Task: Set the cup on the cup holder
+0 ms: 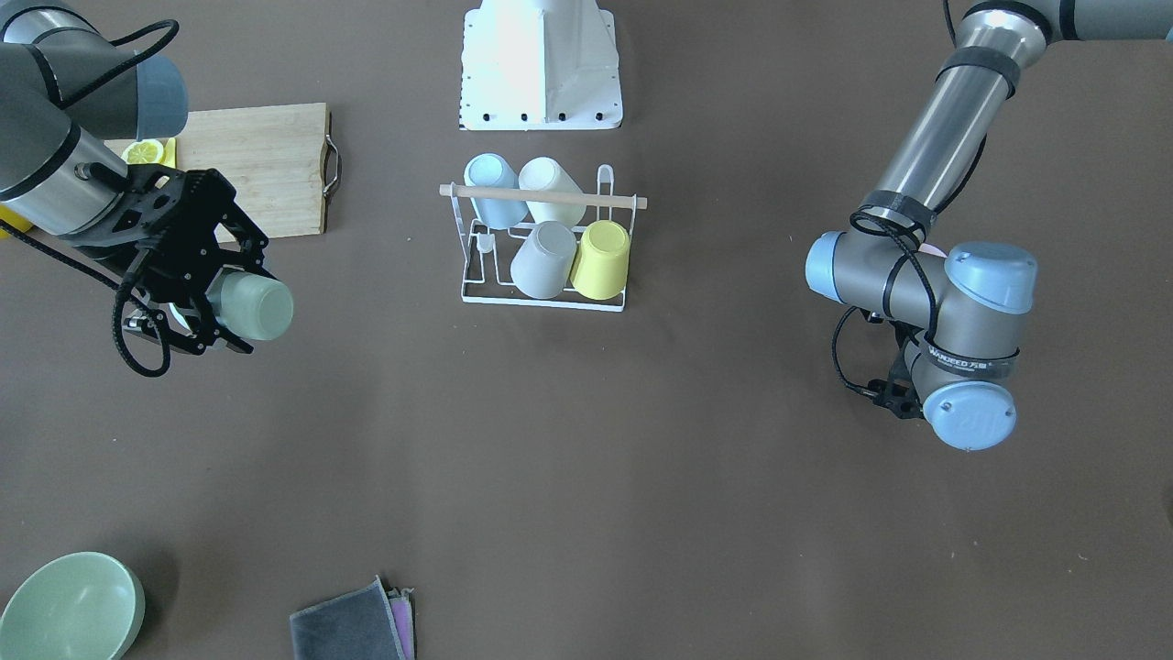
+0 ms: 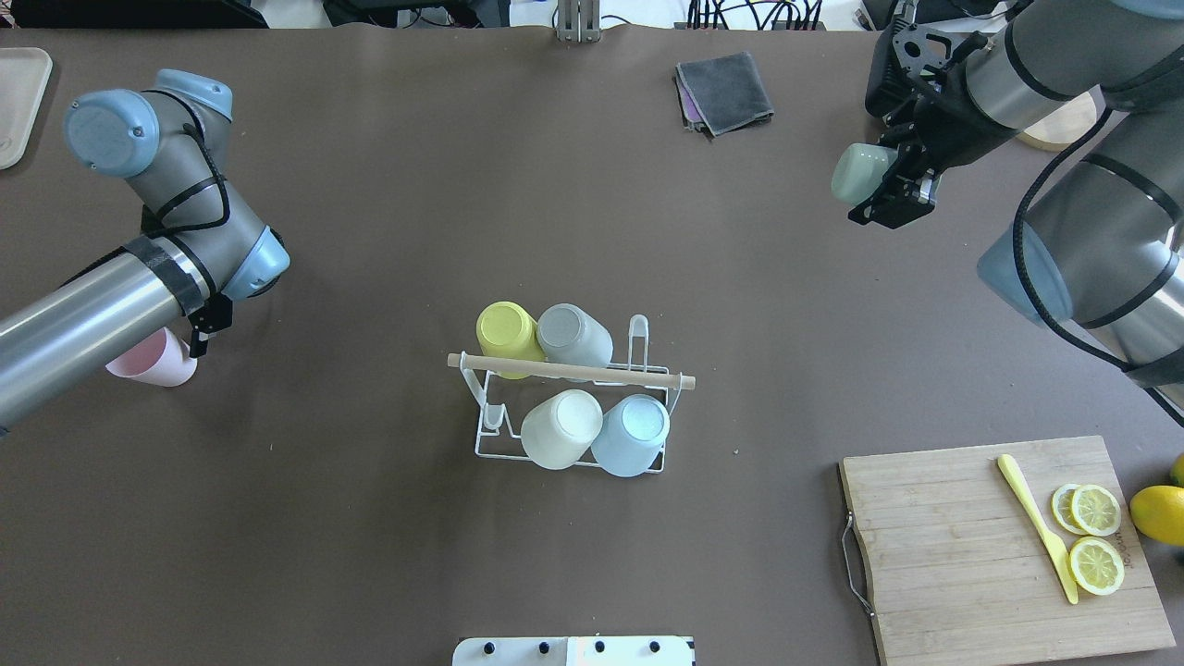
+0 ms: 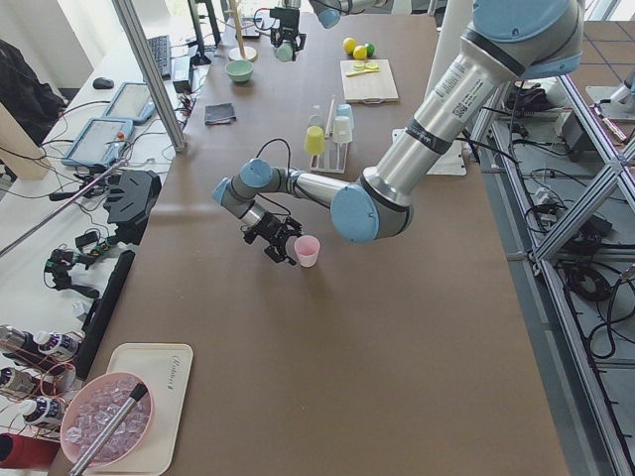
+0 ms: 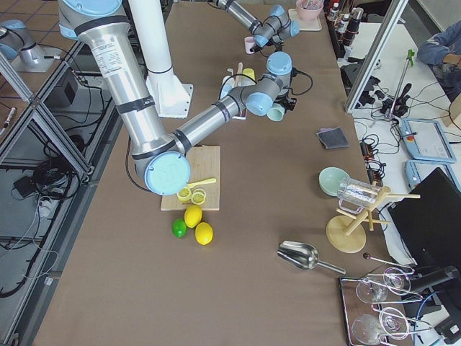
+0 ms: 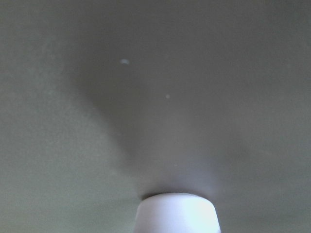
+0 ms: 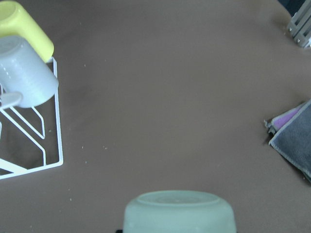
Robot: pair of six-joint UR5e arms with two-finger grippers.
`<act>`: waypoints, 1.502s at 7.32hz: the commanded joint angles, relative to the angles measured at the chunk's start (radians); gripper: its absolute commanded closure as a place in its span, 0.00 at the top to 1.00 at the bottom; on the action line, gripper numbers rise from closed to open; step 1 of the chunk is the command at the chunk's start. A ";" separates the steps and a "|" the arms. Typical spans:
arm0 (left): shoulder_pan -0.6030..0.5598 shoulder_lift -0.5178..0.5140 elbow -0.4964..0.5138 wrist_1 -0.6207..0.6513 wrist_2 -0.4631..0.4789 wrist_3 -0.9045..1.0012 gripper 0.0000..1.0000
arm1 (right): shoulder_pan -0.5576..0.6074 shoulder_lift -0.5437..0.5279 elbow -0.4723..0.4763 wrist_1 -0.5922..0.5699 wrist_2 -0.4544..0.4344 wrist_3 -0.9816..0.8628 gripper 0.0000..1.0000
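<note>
The white wire cup holder [image 2: 569, 460] with a wooden rod handle [image 2: 569, 370] stands mid-table and carries several upside-down cups: yellow [image 2: 504, 331], grey [image 2: 573, 335], cream [image 2: 560, 428] and light blue [image 2: 634, 433]. Two of its prongs [image 2: 493, 416] are bare. My right gripper [image 2: 874, 180] is shut on a pale green cup [image 2: 856, 173], held sideways above the table far right of the holder. The cup's base fills the bottom of the right wrist view [image 6: 180, 211]. My left gripper [image 2: 205, 324], mostly hidden under its wrist, is open beside a pink cup [image 2: 153, 363] far left of the holder.
A wooden cutting board [image 2: 962, 546] with lemon slices [image 2: 1096, 536] and a yellow knife [image 2: 1036, 523] lies near right, a lemon [image 2: 1161, 513] beside it. A grey cloth [image 2: 726, 90] lies at the far side. A green bowl [image 1: 69, 610] and the robot's white base [image 1: 541, 64] also show.
</note>
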 commanded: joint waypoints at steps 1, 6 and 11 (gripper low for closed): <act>0.005 0.003 -0.002 0.001 0.002 0.017 0.97 | -0.009 -0.005 -0.086 0.340 -0.007 0.240 0.00; 0.013 0.010 0.001 0.002 0.002 0.040 0.97 | -0.214 0.009 -0.194 0.989 -0.347 0.781 0.00; 0.037 0.010 -0.013 0.032 0.002 0.038 0.57 | -0.402 0.058 -0.197 1.032 -0.607 0.852 0.00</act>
